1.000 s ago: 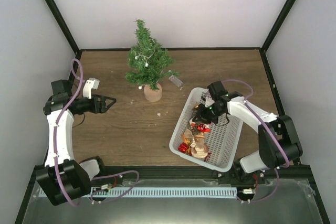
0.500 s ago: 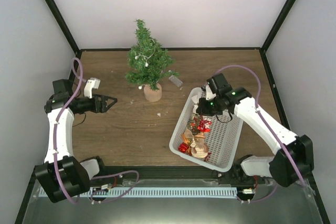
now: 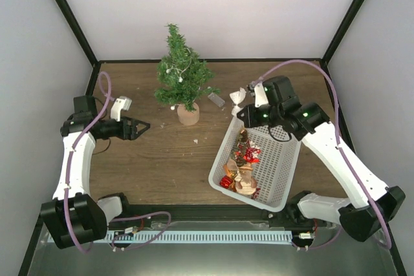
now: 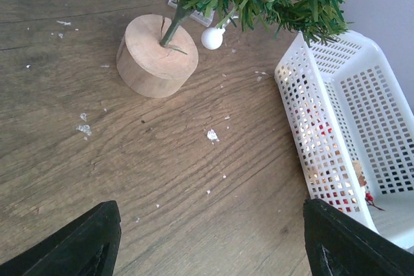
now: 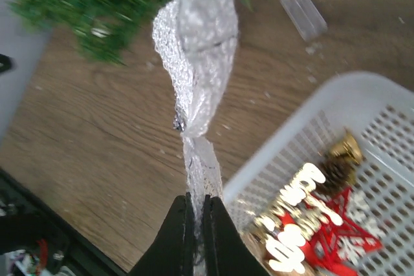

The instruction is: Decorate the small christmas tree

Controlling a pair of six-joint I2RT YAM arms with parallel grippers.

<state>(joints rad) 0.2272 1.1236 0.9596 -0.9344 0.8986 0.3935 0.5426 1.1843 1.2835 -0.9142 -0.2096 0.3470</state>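
Early days imo. Tree (image 3: pixel 182 75) sits at the back of the worktop w/ only white beads (image 4: pixel 211 38) on it. Right tool (image 5: pixel 196 208) pinched shut on silver ribbon (image 5: pixel 197 63), above the basket (image 3: pixel 283 159) corner. Left tool (image 4: pixel 213 237) wide open, empty. Other decos (image 3: pixel 242 166) lie in basket.

Bright, even light from above, only faint shadow under the small christmas tree (image 3: pixel 182 75). Right wrist view is motion-blurred, the tree smeared; left wrist view sharp.
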